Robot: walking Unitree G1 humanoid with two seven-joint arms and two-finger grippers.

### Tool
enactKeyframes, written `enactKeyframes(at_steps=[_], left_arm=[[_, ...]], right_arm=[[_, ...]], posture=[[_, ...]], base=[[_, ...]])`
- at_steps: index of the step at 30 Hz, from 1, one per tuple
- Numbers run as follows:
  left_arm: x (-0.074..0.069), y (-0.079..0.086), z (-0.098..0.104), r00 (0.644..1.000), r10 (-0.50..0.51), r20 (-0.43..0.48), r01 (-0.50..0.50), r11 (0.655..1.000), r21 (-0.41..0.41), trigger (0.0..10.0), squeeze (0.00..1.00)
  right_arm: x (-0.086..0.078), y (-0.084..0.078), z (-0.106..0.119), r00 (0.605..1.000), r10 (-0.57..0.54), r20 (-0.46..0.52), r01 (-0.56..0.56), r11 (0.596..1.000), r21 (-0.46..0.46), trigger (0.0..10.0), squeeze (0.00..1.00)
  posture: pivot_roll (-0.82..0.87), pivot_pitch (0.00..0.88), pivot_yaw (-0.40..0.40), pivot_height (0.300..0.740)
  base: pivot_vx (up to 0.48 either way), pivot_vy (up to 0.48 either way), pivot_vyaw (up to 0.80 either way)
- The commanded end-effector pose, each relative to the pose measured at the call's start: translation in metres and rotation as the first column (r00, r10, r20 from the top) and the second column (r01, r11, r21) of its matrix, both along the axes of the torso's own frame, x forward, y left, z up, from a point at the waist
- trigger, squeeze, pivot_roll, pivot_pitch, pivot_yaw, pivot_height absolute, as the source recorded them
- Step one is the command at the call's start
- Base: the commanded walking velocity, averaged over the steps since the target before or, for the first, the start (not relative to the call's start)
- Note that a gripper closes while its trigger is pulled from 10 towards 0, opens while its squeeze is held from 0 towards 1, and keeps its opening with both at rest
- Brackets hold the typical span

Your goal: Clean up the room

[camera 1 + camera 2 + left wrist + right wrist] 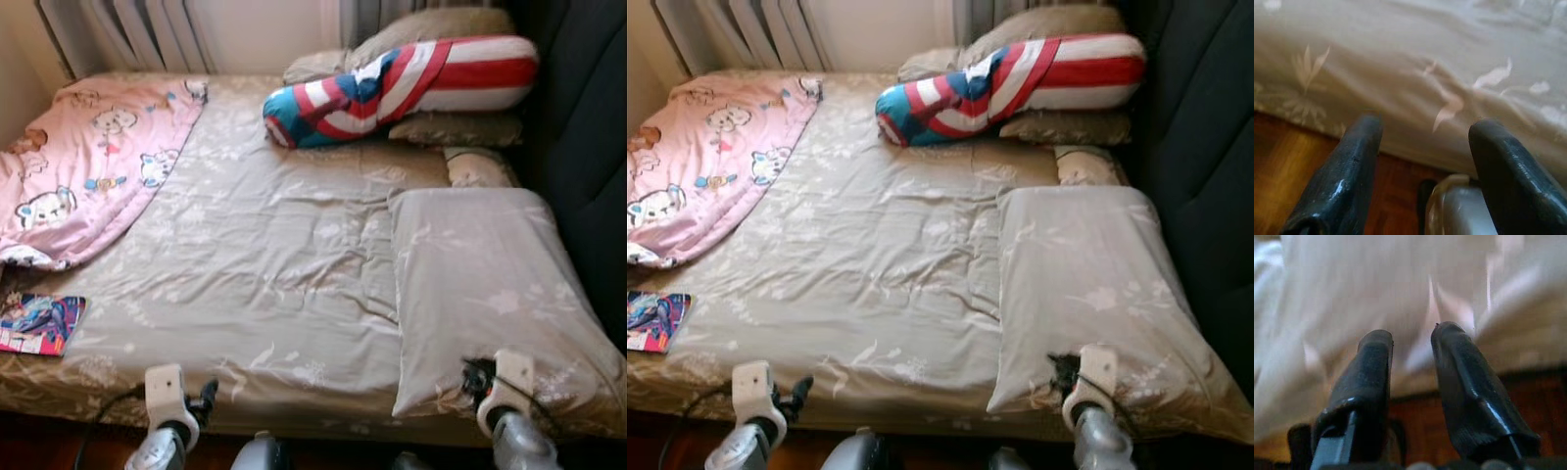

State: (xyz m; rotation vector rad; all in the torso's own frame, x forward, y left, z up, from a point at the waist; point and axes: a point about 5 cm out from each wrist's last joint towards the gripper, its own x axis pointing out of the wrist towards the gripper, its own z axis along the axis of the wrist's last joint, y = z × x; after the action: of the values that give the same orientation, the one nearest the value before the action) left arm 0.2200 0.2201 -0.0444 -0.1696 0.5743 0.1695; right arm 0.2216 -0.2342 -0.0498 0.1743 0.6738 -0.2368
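Magazine: lies flat on the bed's near left corner, colourful cover up. Thin, light, floppy; judged slippery on the sheet. Best taken by one edge with a pinch, not from above.

Pink blanket: cartoon print, bunched over the far left of the bed, one corner trailing toward the magazine. Soft, limp, bulky; will drape and drag. Take hold at a corner or hem.

Left gripper: low at the near edge of the bed, left of centre, holding nothing. Left wrist view shows its jaws spread wide, facing the side drop of the sheet with wood floor beneath.

Bed sheet: grey-beige, leaf pattern, creased across the middle. Smoothing likely part of the job.

Striped cushion: long, red, white and blue, resting at the head of the bed on grey pillows. Soft and light but fat; a pinch on an end seam seems safest.

Flat pillow: same fabric as the sheet, on the near right of the bed. Soft, compressible; grip a corner.

Right gripper: at the near corner of the flat pillow, just beside or touching it; cannot tell which. Right wrist view: jaws parted by a narrow gap, nothing between them.
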Motion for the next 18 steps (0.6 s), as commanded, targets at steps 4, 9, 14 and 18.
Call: enactKeyframes(at_steps=[4,9,14,18], left_arm=[[-0.006,-0.001,-0.009,0.997,-0.012,-0.074,0.014,1.0,0.026,10.0,0.0],[-0.009,-0.005,-0.015,0.992,-0.019,-0.125,0.023,0.999,0.026,10.0,0.0],[-0.013,-0.01,-0.019,0.982,-0.069,-0.174,0.077,0.996,0.04,10.0,0.0],[-0.015,-0.008,-0.021,0.98,-0.062,-0.188,0.072,0.997,0.043,10.0,0.0]], right_arm=[[-0.022,0.002,-0.016,0.993,-0.041,-0.109,0.044,0.999,0.026,10.0,0.0],[-0.034,0.003,-0.023,0.985,-0.058,-0.165,0.063,0.998,0.026,10.0,0.0],[-0.037,0.009,-0.026,0.982,-0.069,-0.178,0.077,0.996,0.036,10.0,0.0],[-0.037,0.011,-0.026,0.982,-0.068,-0.179,0.077,0.996,0.042,10.0,0.0]], posture=[[-0.03,0.0,0.004,0.711],[-0.01,0.0,0.004,0.736],[-0.02,0.0,0.02,0.74],[-0.02,0.0,0.023,0.74]], base=[[0.0,0.0,0.0],[0.0,0.0,0.0],[0.0,0.0,0.0],[0.0,0.0,0.0]])
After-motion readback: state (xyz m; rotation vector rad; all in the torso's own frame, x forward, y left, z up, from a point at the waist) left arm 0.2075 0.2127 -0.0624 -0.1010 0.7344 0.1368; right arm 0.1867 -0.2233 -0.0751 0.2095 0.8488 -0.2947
